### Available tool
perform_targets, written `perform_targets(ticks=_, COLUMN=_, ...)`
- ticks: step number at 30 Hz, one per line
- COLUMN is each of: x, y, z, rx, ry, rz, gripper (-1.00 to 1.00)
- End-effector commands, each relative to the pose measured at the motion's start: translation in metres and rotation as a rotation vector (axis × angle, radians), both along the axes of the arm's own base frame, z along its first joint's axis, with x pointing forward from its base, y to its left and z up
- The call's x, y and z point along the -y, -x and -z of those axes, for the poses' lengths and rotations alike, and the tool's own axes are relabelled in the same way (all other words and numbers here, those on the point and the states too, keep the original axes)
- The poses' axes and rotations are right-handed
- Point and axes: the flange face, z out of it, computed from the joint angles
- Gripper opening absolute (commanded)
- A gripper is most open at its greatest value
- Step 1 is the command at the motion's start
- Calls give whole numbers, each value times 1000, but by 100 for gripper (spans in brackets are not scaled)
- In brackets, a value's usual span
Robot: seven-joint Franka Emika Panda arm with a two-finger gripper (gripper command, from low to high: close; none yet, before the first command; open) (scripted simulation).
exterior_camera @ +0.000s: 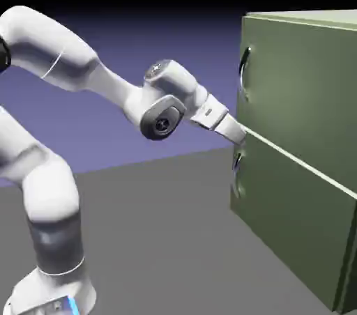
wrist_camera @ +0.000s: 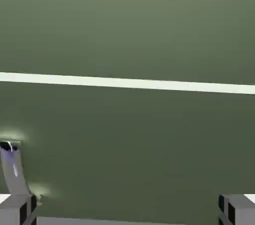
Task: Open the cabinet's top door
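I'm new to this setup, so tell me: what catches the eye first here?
The big olive-green cabinet fills the exterior view's right side, a pale line splitting its two panels. The white arm reaches across, its open gripper close to that line, below the top door's dark handle. The hand view is almost all green.

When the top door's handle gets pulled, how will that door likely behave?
The top door looks like a flat rigid panel, so it should probably swing stiffly rather than flex. Its handle is thin, curved and glossy, so the open end effector might slip unless it closes squarely. The boxy cabinet seems unlikely to tip.
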Motion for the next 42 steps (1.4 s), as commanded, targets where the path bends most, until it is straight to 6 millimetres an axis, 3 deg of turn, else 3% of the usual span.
perform_targets(ticks=1, x=2, y=0, z=-6, rx=14, ry=-4, rz=7, gripper=100)
perform_targets(ticks=12, x=12, y=8, z=-67, rx=173, ry=-42, rz=61, gripper=100)
perform_targets(ticks=22, x=3, y=20, z=-105, rx=316, ry=-61, rz=82, gripper=100)
perform_targets(ticks=32, x=-23, y=26, z=-121, rx=452, ry=-66, rz=81, gripper=100)
perform_targets(ticks=42, x=-61, y=22, z=-116, rx=572, ry=-56, rz=67, gripper=100)
